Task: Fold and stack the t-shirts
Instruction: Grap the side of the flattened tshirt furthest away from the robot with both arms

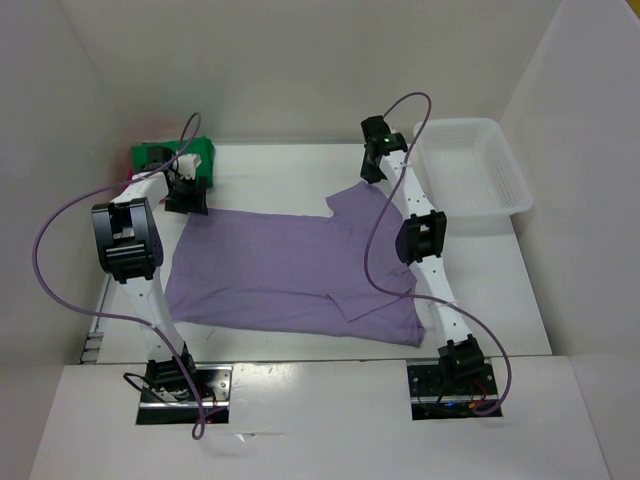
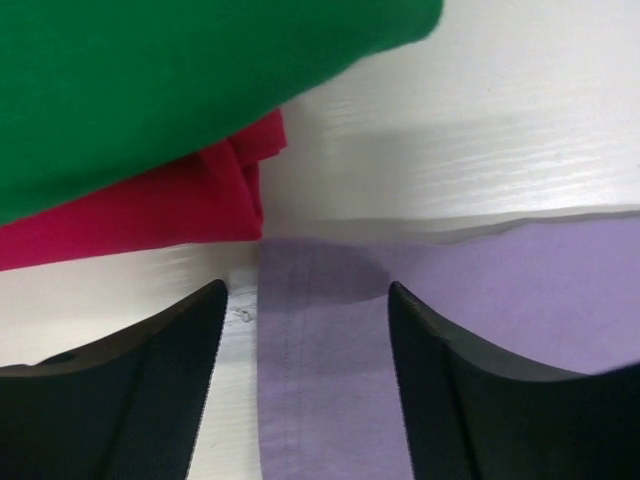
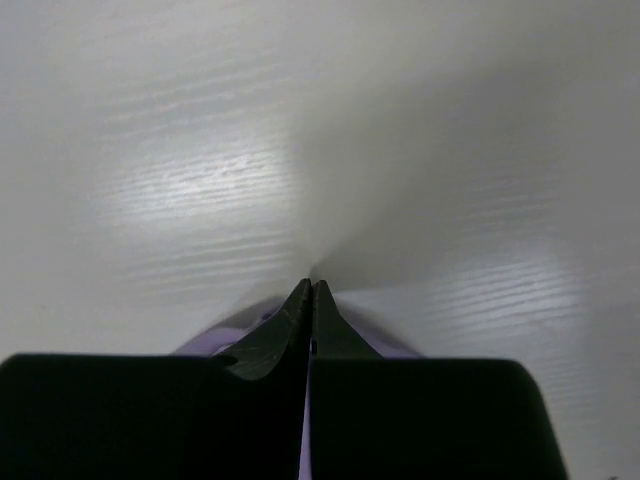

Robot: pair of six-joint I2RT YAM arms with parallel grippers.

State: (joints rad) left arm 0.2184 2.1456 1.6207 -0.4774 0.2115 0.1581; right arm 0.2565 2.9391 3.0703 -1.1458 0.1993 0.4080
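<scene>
We found the lavender t-shirt (image 1: 290, 270) spread nearly flat in the middle of the table (image 1: 500, 290), with one short sleeve turned in near its near-right part and its far-right corner rumpled. The green t-shirt (image 2: 180, 90) lay on top of the red t-shirt (image 2: 150, 215) in the far-left corner, just beyond the lavender one's far-left corner. From this we judged that two shirts were already stacked and the third was only at the start of its fold. The left gripper (image 2: 305, 290) hung low over that far-left corner with its jaws well apart. One dark finger (image 2: 150, 350) stood over bare table and the other over cloth, so the hemmed edge ran between them, and it held nothing yet. The right gripper (image 3: 311, 285) sat at the far-right edge of the shirt, near the white basket (image 1: 520, 195). Its jaws were pressed together, and a sliver of lavender showed on either side of the tips, so we took it to have pinched that edge, though the wrist view showed little of the cloth. The next move, as we saw it, called for the left jaws to close on the hem. Both arms could then lift the far edge evenly and carry it toward the near edge. We thought the hem could slip sideways out of the open jaws, and an uneven lift would skew the fold.
</scene>
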